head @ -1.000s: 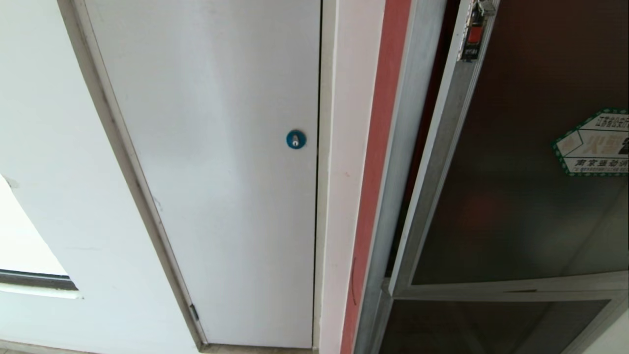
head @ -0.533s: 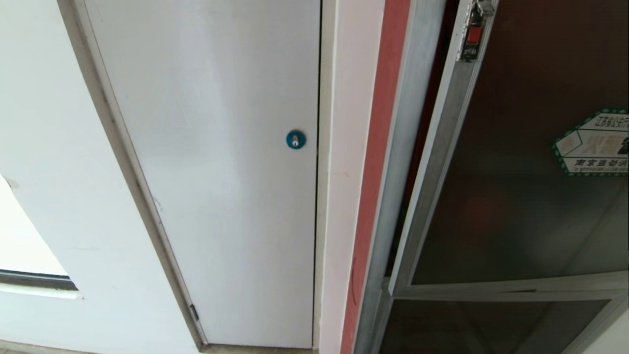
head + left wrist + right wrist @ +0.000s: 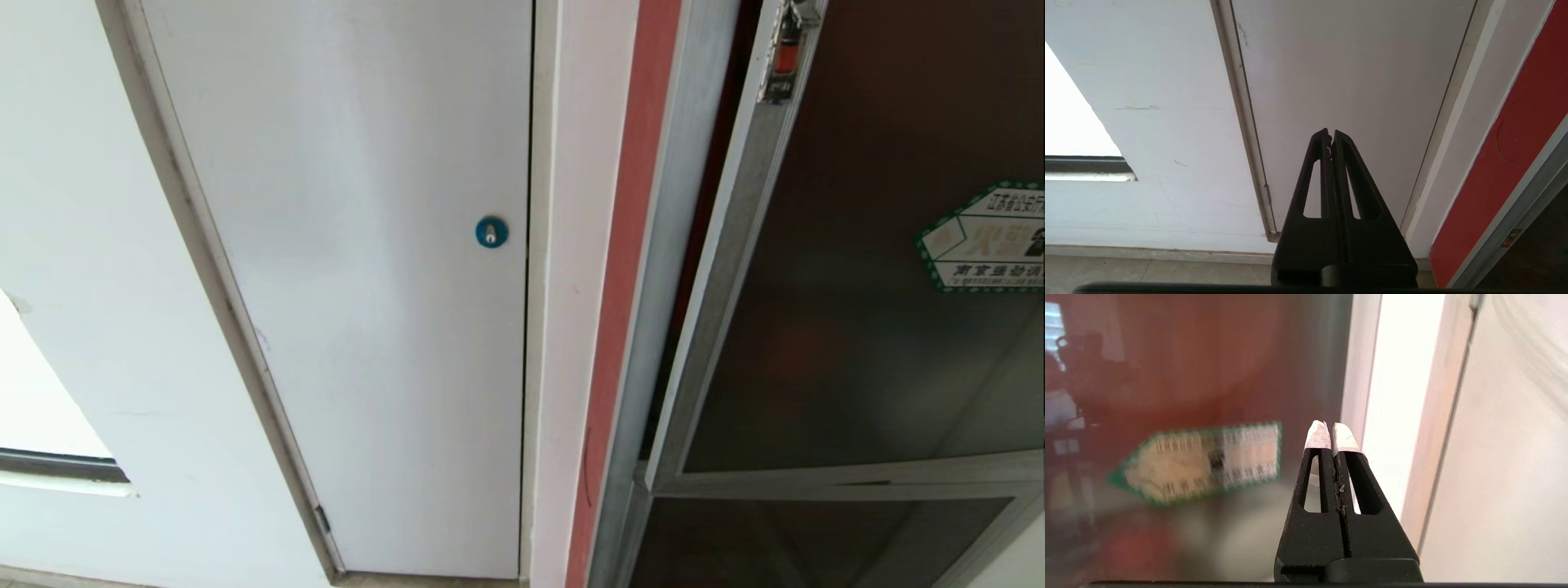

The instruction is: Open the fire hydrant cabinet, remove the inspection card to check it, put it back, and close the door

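Two grippers: neither shows in the head view; each appears only in its own wrist view.
Left gripper [image 3: 1332, 134]: fingers pressed together, holding nothing, pointing at the white panel [image 3: 359, 269] above a strip of floor [image 3: 1147, 269].
White panel: plain, with a round blue lock [image 3: 491, 232] near its right edge (a small hinge shows low on its left edge).
Red strip [image 3: 629, 269]: runs down the wall between the white panel's frame and the silver frame of the fire hydrant cabinet [image 3: 682, 204].
Door [image 3: 857, 286]: dark tinted glass in a silver frame, its left edge standing slightly off the cabinet frame with a dark gap between; a small red latch [image 3: 786, 53] sits near its top left corner.
Sticker [image 3: 984, 237]: green-bordered, white, on the glass at the head view's right edge.
Lower glass panel [image 3: 816, 539]: below the door's bottom rail.
Right gripper [image 3: 1332, 428]: white-tipped fingers closed on nothing, in front of the door's glass, beside the sticker [image 3: 1204, 461].
Inspection card: not visible.
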`<state>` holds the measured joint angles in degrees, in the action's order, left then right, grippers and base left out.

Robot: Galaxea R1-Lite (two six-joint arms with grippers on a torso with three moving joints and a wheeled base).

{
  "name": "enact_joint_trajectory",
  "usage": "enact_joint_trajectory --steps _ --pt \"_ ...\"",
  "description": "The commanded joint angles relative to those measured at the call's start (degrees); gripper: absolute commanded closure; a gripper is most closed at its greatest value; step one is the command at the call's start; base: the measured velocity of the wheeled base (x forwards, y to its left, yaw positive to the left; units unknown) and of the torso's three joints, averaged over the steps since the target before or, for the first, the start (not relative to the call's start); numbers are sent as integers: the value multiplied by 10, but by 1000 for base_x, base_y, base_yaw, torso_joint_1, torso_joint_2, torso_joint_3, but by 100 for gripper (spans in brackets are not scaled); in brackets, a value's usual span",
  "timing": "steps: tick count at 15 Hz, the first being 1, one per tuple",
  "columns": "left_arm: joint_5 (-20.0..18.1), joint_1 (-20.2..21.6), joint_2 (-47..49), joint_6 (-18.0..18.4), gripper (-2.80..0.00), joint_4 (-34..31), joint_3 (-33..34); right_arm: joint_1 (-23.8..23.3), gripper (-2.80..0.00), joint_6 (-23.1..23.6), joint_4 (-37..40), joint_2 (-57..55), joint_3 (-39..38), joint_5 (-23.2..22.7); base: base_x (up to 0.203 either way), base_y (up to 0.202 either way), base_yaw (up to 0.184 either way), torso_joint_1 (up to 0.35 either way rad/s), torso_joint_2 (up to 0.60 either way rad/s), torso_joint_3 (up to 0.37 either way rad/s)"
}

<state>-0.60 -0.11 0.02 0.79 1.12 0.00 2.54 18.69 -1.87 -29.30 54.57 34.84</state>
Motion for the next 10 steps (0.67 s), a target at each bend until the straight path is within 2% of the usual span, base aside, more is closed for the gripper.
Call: enact_joint_trajectory --steps 1,3,5,6,10 --pt "0 0 0 0 0 0 8 -3 0 0 16 93 -57 -9 0 0 0 0 0 0" --pt "0 0 0 -1 0 0 8 -2 0 -10 18 141 -127 -52 0 0 0 0 0 0" --pt "0 0 0 0 0 0 8 -8 0 -64 1 179 -216 -159 0 0 0 0 0 0" --pt "0 0 0 0 0 0 8 -11 0 -85 -4 197 -258 -197 0 0 0 0 0 0" --pt "0 0 1 0 0 0 8 -16 0 -129 -13 264 -402 -289 0 0 0 0 0 0"
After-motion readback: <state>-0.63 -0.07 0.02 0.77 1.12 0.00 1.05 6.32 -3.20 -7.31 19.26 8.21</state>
